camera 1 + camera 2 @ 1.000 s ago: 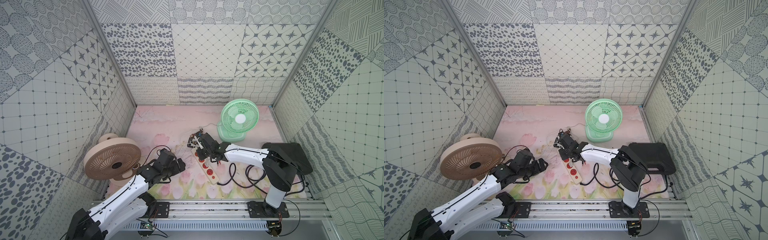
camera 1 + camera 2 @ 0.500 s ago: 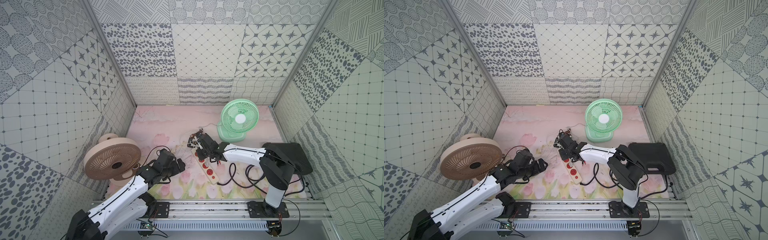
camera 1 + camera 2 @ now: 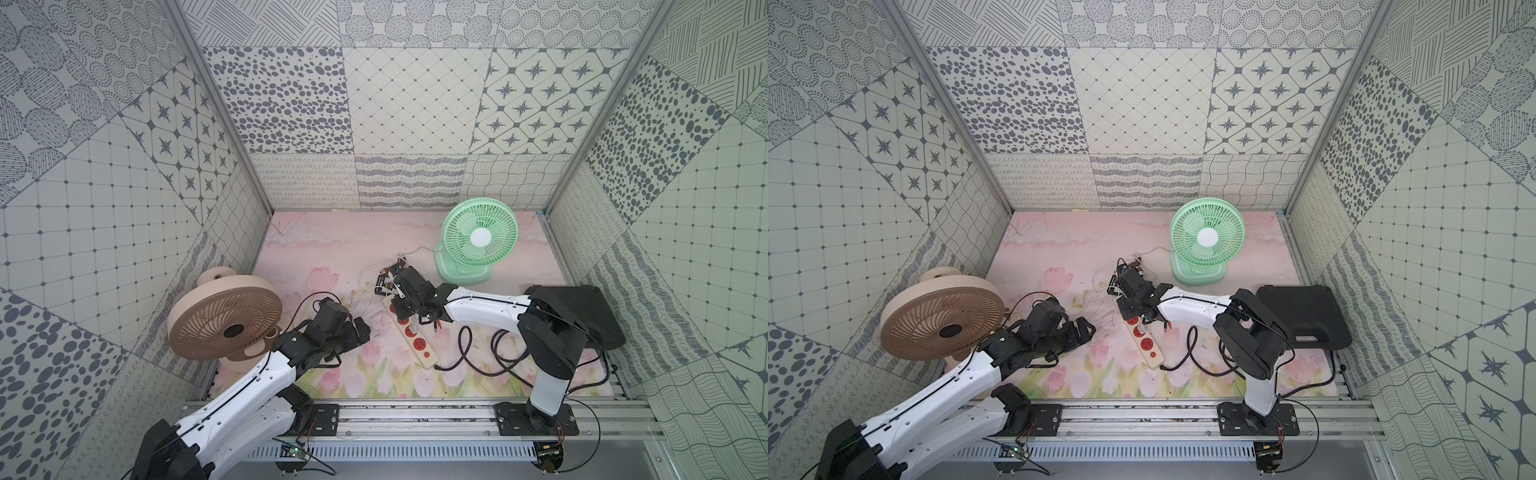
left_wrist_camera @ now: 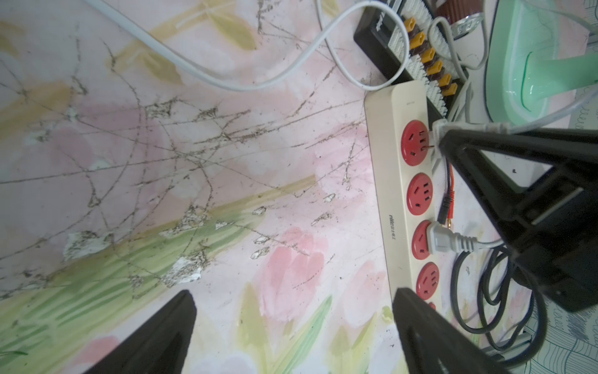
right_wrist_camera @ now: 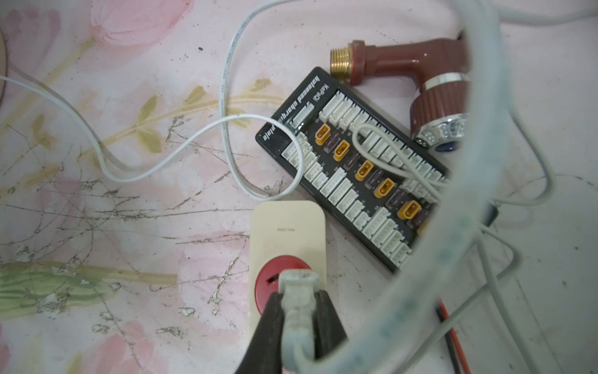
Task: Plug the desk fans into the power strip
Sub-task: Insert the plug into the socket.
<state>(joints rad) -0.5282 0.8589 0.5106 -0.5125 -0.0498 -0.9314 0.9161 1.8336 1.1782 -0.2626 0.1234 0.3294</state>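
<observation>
The cream power strip [image 3: 419, 347] [image 3: 1144, 345] lies slantwise mid-floor, with red sockets in a row. My right gripper [image 5: 297, 296] is shut on a pale plug [image 5: 297, 285] and holds it over the strip's far end socket [image 4: 414, 147]. In the left wrist view the prongs reach that socket's face and the plug body stands off from it. The plug's pale cord loops back toward the green desk fan [image 3: 478, 239] [image 3: 1206, 241] at the rear. My left gripper [image 4: 293, 293] [image 3: 359, 328] hangs open and empty over the floor, left of the strip.
A grey plug [image 4: 443, 241] sits in the third socket. A black connector board [image 5: 352, 181] and a maroon pipe fitting [image 5: 404, 64] lie past the strip's far end. A tan fan [image 3: 224, 324] stands left, a black case [image 3: 582, 311] right, with black cord [image 3: 478, 357] coiled between.
</observation>
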